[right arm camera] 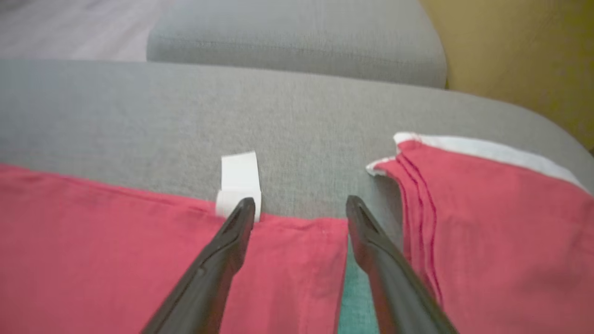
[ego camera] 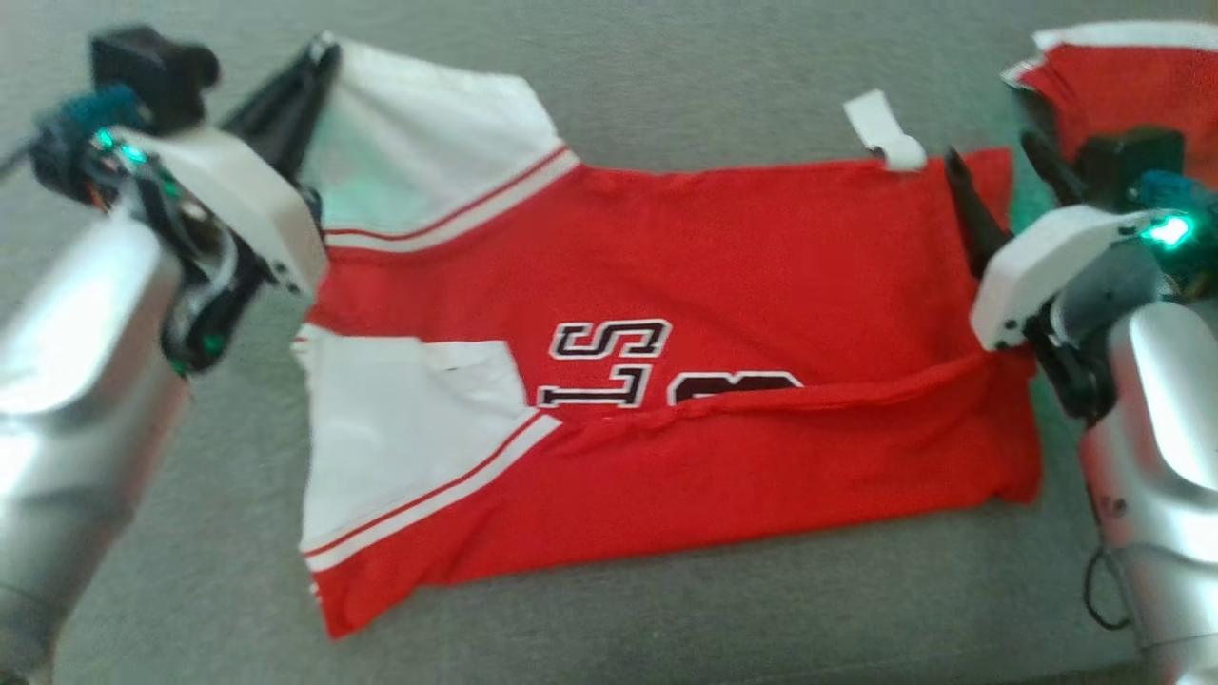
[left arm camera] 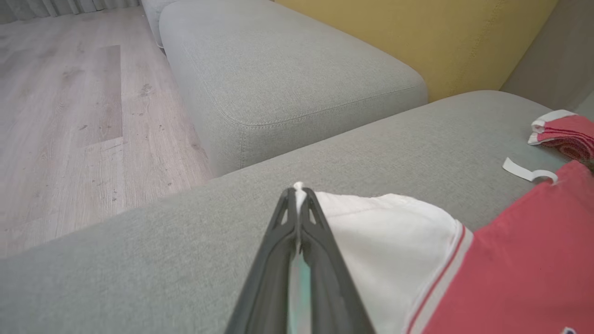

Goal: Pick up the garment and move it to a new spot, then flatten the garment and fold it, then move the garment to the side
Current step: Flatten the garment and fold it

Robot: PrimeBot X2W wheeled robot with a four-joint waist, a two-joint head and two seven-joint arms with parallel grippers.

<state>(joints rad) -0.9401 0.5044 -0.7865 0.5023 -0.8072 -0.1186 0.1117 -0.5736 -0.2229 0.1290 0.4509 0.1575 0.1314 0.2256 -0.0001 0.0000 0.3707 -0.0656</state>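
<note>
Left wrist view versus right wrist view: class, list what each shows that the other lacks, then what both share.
Left wrist view, not the right: the left gripper shut on the white sleeve. Right wrist view, not the left: the open right gripper over the shirt corner. Both: the shirt, its tag, a folded garment, the sofa, the backrest.

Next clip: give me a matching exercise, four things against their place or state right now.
1 left gripper
2 right gripper
3 white tag
4 folded red cloth

A open, over a red corner of the shirt
B shut on the white sleeve
C on the sofa, right of the shirt
D sticking out past the shirt's edge

Pairs: 1-B, 2-A, 3-D, 4-C
</note>
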